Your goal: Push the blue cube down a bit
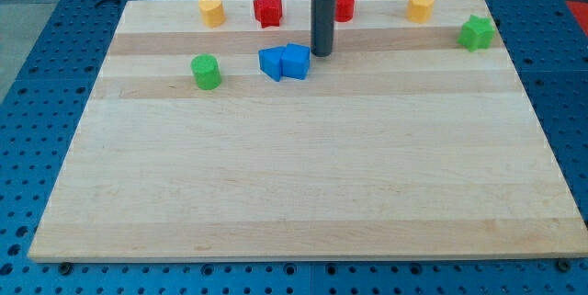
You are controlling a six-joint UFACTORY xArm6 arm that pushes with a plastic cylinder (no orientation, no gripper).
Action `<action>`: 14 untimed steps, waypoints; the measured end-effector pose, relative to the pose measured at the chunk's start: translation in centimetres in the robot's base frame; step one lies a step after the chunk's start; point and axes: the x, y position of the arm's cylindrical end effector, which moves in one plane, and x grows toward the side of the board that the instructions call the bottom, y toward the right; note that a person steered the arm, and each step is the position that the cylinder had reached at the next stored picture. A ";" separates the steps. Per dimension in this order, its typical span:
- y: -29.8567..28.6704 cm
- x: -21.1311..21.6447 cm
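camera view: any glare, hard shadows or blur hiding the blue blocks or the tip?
Camera view: lighting is even and soft, with no glare on the board; only faint shadows under the blue cube and my tip, just to its right; everything is sharp, though the rod's top is cropped.

Two blue blocks (284, 62), two red blocks (267, 9), two yellow blocks (212, 11), two green blocks (206, 72).

Board (303, 194) lies open below blue cube (296, 61).
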 end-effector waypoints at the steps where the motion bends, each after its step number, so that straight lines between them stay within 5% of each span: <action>1: -0.9 0.0; 6: -1.5 -0.1; 10: -10.0 -0.8; 14: -2.8 2.4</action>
